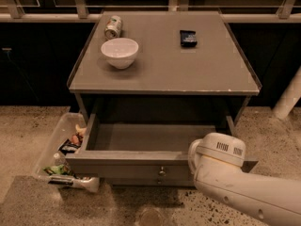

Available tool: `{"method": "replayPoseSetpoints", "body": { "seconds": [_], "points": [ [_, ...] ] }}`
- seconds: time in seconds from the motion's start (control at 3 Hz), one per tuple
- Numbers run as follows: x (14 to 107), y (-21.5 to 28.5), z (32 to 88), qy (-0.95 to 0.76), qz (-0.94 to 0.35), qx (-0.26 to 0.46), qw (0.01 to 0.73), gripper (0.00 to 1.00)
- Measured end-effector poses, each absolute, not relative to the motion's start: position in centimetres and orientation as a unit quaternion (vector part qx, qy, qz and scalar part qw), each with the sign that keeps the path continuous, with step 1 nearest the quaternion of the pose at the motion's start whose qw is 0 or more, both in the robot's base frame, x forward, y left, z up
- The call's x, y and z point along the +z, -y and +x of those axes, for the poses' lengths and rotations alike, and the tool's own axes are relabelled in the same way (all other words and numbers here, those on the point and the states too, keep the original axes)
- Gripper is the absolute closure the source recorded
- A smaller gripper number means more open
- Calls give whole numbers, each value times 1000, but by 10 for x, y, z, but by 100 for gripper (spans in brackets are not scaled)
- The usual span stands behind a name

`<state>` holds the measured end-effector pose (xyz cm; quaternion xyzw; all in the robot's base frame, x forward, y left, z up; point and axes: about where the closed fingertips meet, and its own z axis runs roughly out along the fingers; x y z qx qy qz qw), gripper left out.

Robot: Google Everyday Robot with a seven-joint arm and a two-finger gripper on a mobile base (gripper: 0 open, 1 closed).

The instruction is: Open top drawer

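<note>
The top drawer (127,164) of the grey cabinet stands pulled far out toward me, its plain grey box bare inside. A small round metal knob (162,171) sits at the middle of its flat front. My white arm comes in from the lower right and its wrist housing covers the drawer's right front corner. The gripper (200,166) lies at that housing, just right of the knob, with its fingertips hidden behind the arm.
On the cabinet top (164,74) stand a white bowl (120,52), a tipped can (113,27) and a dark packet (188,37). A clear bin (63,155) of snacks sits on the floor at the left. A white post (288,100) rises at the right.
</note>
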<state>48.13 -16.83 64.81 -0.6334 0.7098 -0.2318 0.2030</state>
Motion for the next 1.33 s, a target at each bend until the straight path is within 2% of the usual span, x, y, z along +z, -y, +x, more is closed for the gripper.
{"method": "replayPoseSetpoints", "body": {
  "seconds": [1.33],
  "points": [
    [648, 164, 454, -727, -615, -217, 214, 100]
  ]
}}
